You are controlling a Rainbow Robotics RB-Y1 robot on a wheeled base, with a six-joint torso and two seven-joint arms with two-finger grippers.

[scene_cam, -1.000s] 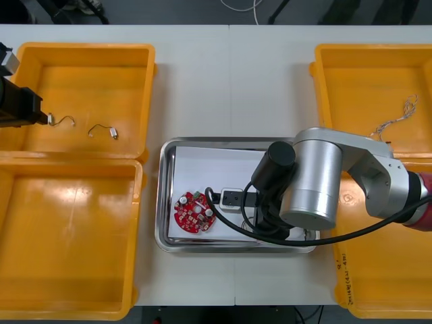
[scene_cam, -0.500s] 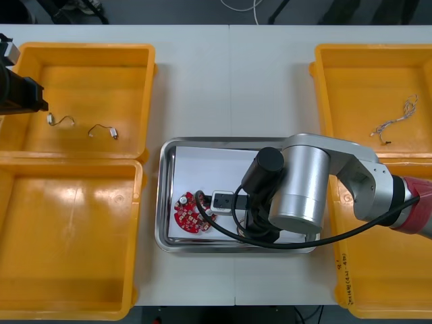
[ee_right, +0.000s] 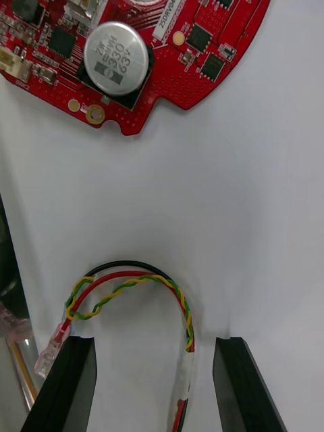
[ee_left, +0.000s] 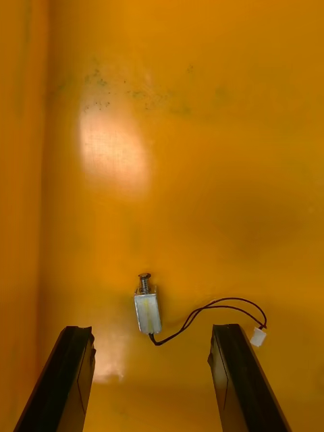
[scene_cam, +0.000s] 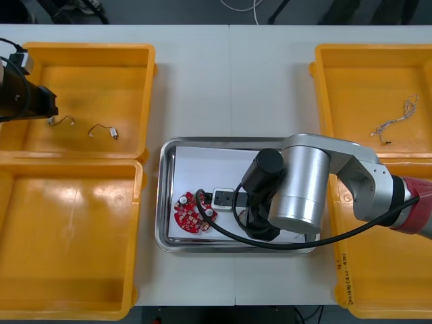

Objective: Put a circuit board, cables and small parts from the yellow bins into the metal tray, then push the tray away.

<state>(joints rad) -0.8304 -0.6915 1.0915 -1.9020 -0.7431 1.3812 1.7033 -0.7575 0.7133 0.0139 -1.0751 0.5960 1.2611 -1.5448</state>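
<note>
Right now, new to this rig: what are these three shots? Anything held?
It's a two-armed robot. The front view looks down on a table with yellow bins and a metal tray. The other two come from a camera on each wrist; the black bars are that arm's fingers. The right fingers stand open over the tray, a red and yellow cable lying between them, near a red circuit board. The left fingers stand open over a small metal part in the far left bin. Nothing is held.
</note>
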